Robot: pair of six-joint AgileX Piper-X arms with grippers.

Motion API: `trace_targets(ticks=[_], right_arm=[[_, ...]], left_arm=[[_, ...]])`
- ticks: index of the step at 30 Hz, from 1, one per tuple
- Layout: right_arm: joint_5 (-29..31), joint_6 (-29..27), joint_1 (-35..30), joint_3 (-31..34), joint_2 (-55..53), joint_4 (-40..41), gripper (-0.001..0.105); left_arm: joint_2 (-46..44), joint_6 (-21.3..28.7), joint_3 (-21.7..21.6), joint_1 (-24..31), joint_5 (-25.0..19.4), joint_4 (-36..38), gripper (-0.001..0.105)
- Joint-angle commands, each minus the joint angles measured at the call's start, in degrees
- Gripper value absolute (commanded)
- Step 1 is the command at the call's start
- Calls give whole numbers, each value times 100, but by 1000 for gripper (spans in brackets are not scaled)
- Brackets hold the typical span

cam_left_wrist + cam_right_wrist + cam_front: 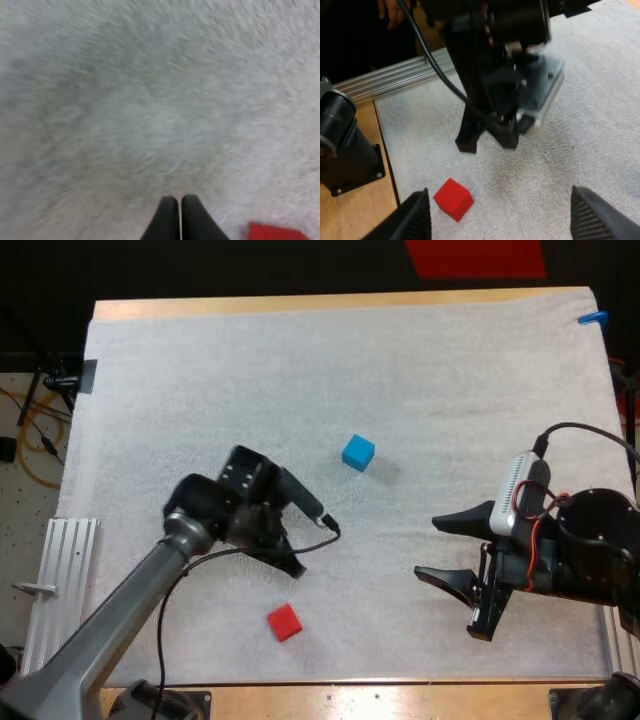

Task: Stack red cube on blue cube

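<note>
far cube [358, 452]: mat [200, 390] centre | near cube [284, 622]: front-left of it | left claw [293, 565]: between them

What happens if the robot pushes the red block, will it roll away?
Probably not: the red cube has flat faces and sits flat, so it should slide, not roll. The fuzzy white mat likely slows it. It looks solid, so squeezing probably won't bend it.

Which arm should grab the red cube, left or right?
Probably left. The left pincer hangs close to the red cube, though it is shut and must open first. The right pincer is open but farther off.
</note>
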Motion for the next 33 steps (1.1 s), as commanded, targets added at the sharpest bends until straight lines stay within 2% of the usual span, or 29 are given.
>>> trace_targets(ticks=[1,12,19,24,33], right_arm=[[-19,13,7,-22,3,-63,58],[108,-20,7,-22,74,-63,58],[108,-60,54,-22,509,-77,58],[197,-61,398,-22,738,-272,58],[881,154,1451,-22,1048,-406,58]], left_arm=[[-236,129,-112,72,-182,258,0],[-2086,108,-140,111,-226,917,0],[-3301,70,-140,111,-215,1530,0],[-3978,11,-148,111,-215,1894,0],[-4938,-11,-148,111,-202,2349,0]])
